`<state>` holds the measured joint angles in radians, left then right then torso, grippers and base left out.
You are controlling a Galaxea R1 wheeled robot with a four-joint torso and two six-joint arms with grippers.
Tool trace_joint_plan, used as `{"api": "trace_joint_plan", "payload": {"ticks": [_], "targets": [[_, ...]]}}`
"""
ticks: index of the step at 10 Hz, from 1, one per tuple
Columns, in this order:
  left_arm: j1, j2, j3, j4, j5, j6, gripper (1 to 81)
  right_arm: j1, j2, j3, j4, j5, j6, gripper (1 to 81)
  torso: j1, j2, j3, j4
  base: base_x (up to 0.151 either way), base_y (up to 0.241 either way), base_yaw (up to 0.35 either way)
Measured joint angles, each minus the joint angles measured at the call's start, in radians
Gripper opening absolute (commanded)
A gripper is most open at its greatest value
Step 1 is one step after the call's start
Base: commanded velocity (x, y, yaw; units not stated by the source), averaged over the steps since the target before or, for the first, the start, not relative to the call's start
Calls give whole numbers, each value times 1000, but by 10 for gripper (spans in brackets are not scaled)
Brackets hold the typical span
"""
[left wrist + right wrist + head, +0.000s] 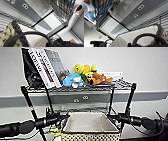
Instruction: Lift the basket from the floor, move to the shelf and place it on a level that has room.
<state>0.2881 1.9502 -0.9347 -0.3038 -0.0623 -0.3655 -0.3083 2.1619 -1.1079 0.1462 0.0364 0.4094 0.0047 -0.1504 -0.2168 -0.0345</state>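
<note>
The basket (pixel 90 125), beige with a dark woven pattern and an off-white lining, hangs in the air in front of the shelf (pixel 75 89), a black wire rack. My left gripper (pixel 63 118) grips its left rim and my right gripper (pixel 113 117) its right rim, both shut on it. Just behind the basket's far rim runs the level (pixel 85 110) second from the top. The left wrist view has the basket's dark braided rim (pixel 18 31) close up with the rack (pixel 60 11) beyond. The basket's lining (pixel 137 36) shows in the right wrist view below the rack (pixel 102 13).
The top tier carries leaning books (pixel 45 67) and plush toys (pixel 85 77). A grey wall rail with sockets (pixel 81 99) runs behind the rack. Black posts (pixel 130 100) stand on either side of the basket. Cables and clutter (pixel 56 133) lie low on the left.
</note>
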Motion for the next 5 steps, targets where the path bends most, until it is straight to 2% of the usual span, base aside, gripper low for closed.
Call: {"api": "trace_joint_plan", "payload": {"ticks": [5], "targets": [[-47,28,-46,1,10,-8,10,51,25,-52,0,3,7,10,0,0,0,0,0,0,0]]}}
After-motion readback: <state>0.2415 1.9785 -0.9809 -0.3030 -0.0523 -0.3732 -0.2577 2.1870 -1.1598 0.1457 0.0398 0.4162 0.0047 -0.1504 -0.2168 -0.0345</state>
